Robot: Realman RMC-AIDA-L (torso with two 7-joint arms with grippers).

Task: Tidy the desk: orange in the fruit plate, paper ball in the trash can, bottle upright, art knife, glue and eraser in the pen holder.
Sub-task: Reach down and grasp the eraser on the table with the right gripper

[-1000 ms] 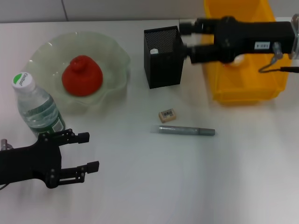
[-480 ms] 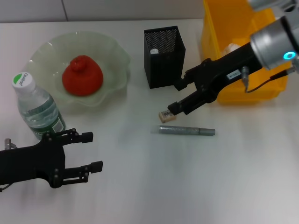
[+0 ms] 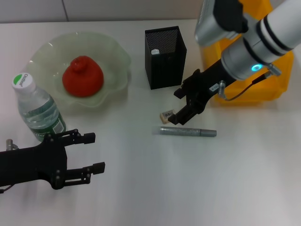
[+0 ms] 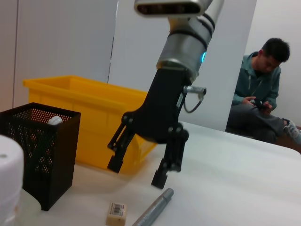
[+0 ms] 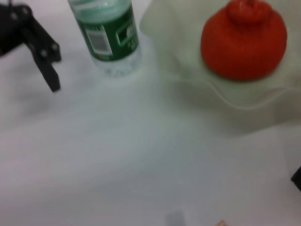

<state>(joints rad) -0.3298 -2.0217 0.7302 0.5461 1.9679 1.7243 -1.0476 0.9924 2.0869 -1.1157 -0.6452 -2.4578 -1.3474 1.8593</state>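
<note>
the right gripper (image 3: 181, 104) hangs low over the white desk (image 3: 188, 179) with its two black fingers spread apart and nothing between them. the eraser (image 3: 166, 114) lies on the desk just beside the lower fingertip, on the side toward the bottle, and the left wrist view shows the fingertips above the surface, not touching it. the grey art knife (image 3: 188, 132) lies flat just below the gripper, nearer the robot, with its length across the desk. behind the gripper, away from the robot, stands the black mesh pen holder (image 3: 164, 56) with a white-capped item inside, and the yellow bin (image 3: 244, 92) sits on the far side of the right arm. well off to the gripper's left, the orange (image 3: 83, 76) rests in the pale green fruit plate (image 3: 115, 56), and the water bottle (image 3: 37, 110) stands upright beside the plate. the left gripper (image 3: 91, 151) rests near the desk's front edge just in front of the bottle, fingers apart and empty. a seated person (image 4: 261, 89) appears in the left wrist view beyond the desk.
</note>
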